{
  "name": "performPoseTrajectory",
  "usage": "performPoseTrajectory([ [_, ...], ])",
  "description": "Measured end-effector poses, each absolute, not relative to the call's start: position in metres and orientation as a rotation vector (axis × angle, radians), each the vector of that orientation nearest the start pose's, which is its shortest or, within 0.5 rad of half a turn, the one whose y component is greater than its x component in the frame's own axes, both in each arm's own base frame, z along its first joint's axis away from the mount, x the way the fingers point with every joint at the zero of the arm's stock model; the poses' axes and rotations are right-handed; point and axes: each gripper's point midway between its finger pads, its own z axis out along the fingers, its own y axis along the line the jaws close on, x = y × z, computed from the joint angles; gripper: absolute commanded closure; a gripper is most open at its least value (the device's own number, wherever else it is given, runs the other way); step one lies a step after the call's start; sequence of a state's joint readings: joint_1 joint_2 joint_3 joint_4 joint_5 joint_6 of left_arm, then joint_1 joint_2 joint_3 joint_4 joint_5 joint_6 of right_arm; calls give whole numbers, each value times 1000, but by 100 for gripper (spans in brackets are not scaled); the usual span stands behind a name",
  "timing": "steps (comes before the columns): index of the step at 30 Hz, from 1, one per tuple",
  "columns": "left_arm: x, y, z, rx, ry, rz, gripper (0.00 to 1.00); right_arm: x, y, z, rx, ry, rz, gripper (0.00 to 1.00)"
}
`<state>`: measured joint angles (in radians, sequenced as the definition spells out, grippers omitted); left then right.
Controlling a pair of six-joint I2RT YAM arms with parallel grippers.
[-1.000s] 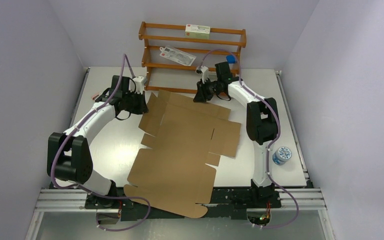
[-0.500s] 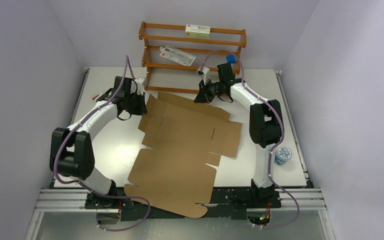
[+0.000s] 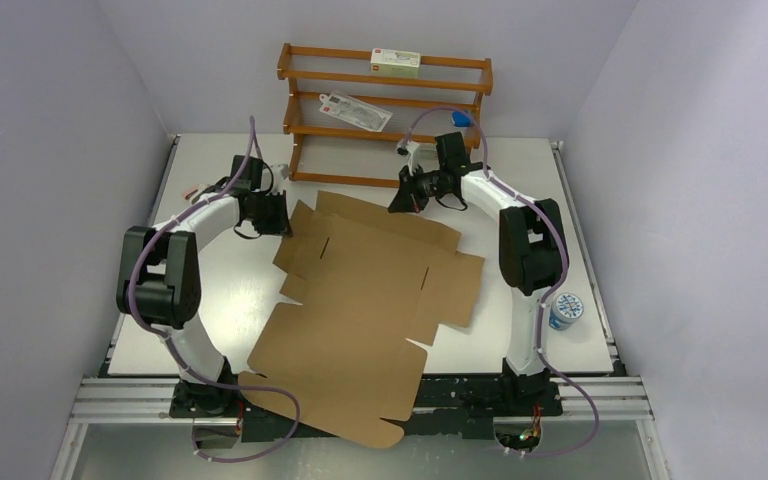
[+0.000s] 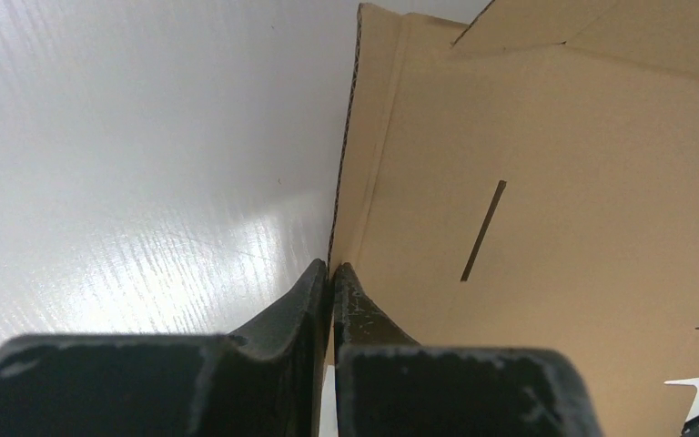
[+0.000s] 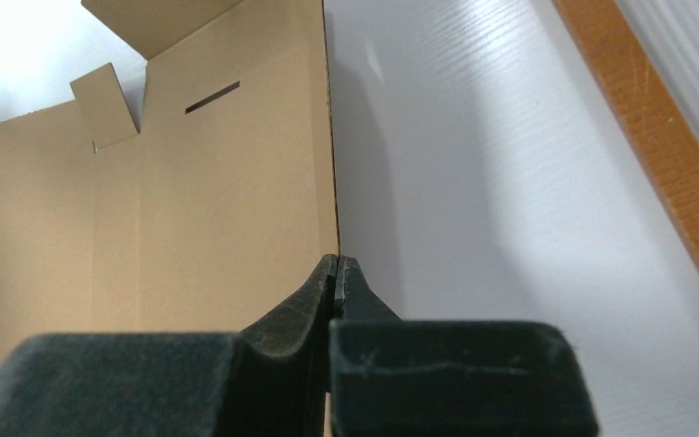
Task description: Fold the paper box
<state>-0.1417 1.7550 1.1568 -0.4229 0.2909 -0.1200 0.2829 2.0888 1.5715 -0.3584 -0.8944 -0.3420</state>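
Note:
The paper box (image 3: 370, 290) is a flat brown die-cut cardboard sheet lying across the table, its near end hanging over the front edge. My left gripper (image 3: 282, 222) is shut on the sheet's far left edge; in the left wrist view (image 4: 331, 269) its tips pinch the cardboard edge (image 4: 437, 182). My right gripper (image 3: 400, 200) is shut on the sheet's far right edge; in the right wrist view (image 5: 336, 262) its tips clamp the edge of the box (image 5: 191, 200). A slot (image 4: 482, 230) shows in the panel.
An orange-brown wooden rack (image 3: 385, 100) stands at the back, holding white printed cartons (image 3: 395, 63). Its base rail shows in the right wrist view (image 5: 655, 118). A small blue-and-white tub (image 3: 563, 310) sits at the right edge by the right arm.
Both grippers have pulled the box's far edge toward the near side. The sheet slid nearer, overhanging the front edge more. The left arm's elbow has swung inward.

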Motion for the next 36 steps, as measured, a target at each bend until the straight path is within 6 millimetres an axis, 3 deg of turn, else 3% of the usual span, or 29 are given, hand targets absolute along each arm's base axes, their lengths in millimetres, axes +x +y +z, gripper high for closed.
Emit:
performPoseTrajectory([
  [6,381,-114,57,143,2602,-508,92,426,256,98,-1079,2002,1037,100],
  [12,381,-120,68,163,2564,-555,92,419,251,121,-1125,1965,937,100],
  [25,377,-133,144,86,2261,-631,92,415,256,200,-1324,1703,503,100],
  [30,359,-140,136,25,2193,-639,92,403,254,210,-1410,1597,409,100],
  [36,339,-141,120,-18,2129,-662,92,382,253,208,-1480,1518,351,100],
])
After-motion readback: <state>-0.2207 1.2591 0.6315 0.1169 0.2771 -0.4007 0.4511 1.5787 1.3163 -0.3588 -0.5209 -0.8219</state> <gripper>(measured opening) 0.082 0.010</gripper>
